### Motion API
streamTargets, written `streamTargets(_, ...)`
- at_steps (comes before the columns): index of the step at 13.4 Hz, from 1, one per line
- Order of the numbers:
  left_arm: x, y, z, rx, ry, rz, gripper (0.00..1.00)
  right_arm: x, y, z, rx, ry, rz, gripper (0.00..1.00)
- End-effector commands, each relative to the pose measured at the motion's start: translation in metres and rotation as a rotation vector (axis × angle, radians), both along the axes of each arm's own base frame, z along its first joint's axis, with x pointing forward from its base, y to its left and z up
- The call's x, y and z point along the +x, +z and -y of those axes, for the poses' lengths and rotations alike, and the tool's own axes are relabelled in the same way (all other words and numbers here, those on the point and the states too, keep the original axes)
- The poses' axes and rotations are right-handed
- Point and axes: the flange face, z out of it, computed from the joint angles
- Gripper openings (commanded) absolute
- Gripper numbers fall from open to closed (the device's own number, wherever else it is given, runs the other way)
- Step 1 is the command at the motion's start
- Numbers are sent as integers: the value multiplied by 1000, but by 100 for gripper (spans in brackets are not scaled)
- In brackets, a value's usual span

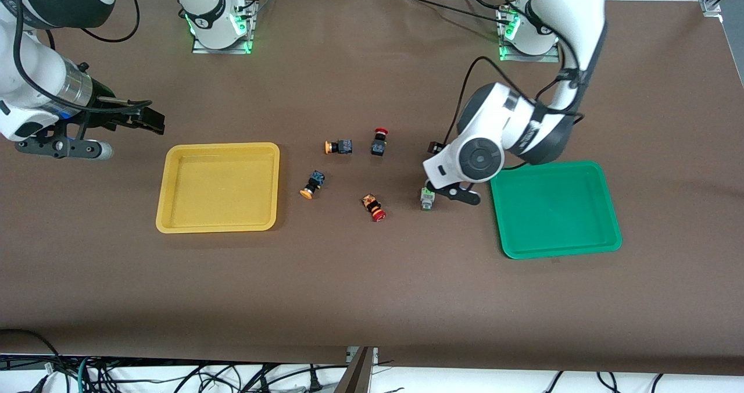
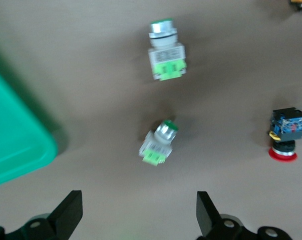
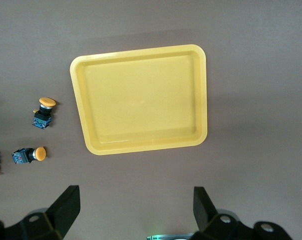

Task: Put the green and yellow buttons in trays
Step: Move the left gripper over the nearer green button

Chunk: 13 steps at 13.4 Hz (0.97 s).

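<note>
Your left hand hangs with its fingers spread wide and empty over the brown desk, just beside the shallow green plastic tray on its yellow-tray side. Directly under it lie two pale-green-capped push-button switches on silver-grey bodies, one close to the fingertips and the other a little further out; in the front view only one shows, at the arm's 6 o'clock.

Your right hand waits, fingers also wide apart and empty, over the desk at the shallow yellow plastic tray's 10 o'clock.

Both trays hold nothing. Between them lie two yellow-orange round-capped switches with black-blue bodies, one at 1 o'clock from the other. Two red-capped switches sit nearby, one at 12 o'clock from the other.
</note>
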Motion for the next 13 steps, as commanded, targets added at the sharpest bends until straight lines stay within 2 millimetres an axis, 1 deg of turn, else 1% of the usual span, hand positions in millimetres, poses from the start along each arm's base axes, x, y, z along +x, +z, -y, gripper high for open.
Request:
streamTargets(1, -20, -37, 12, -32, -61, 25, 100, 1, 6, 1, -12, 4, 6, 100)
streamTargets(4, -36, -69, 11, -53, -120, 54, 100, 1, 6, 1, -14, 2, 6, 100)
streamTargets(5, -42, -76, 11, -58, -137, 60, 100, 1, 6, 1, -12, 4, 6, 100)
streamTargets(6, -52, -81, 16, -57, -155, 62, 100, 1, 6, 1, -12, 4, 6, 100)
streamTargets(9, -66, -90, 21, -47, -179, 56, 100, 1, 6, 1, -13, 2, 6, 100)
streamTargets(13, -66, -91, 20, -24, -219, 80, 100, 1, 5, 1, -13, 2, 5, 100)
